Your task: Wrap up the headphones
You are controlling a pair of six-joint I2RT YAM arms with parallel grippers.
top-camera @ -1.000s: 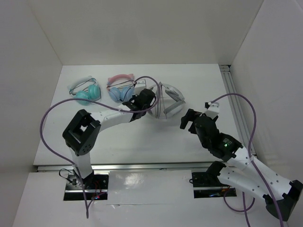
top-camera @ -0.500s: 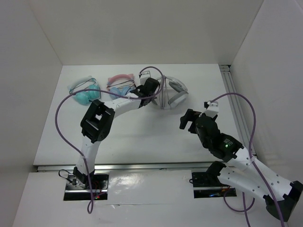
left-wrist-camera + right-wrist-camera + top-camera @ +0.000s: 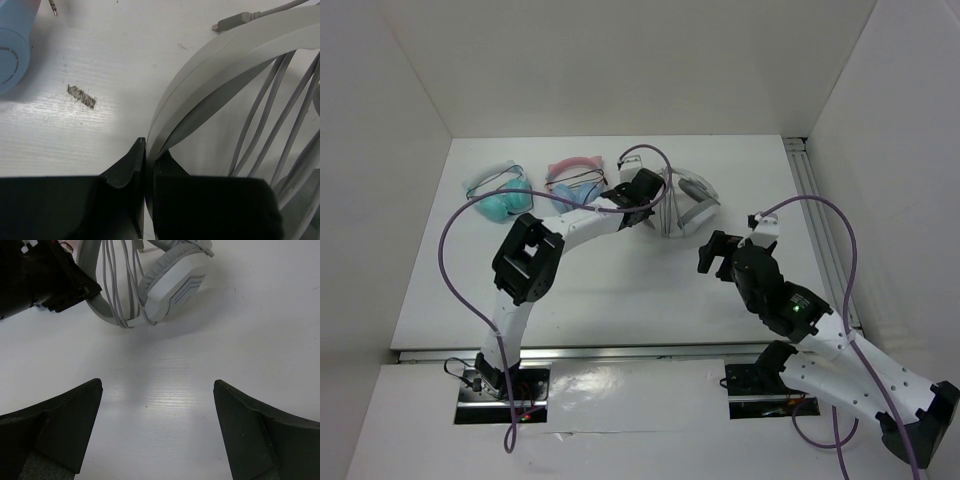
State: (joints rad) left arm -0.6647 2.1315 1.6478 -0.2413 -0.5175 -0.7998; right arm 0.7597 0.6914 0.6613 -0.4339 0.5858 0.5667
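Now left pincer point(image 3: 150, 148) clamped on headphones point(image 3: 220, 55) headband; right pincer point(image 3: 157, 390) apart, empty.

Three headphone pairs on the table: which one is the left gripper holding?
The light-grey headphones, rightmost: left gripper pinches their headband. The teal pair and pink-banded pair lie apart, ungripped.

Black left end effector point(image 3: 150, 150), white arm links point(image 3: 582, 228), looping purple cables point(image 3: 443, 245).

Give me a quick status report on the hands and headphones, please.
Left hand shut on headphones at the band. Right hand open, apart from them. Cable looped across band. Teal pair, pink-banded pair off left, clear.
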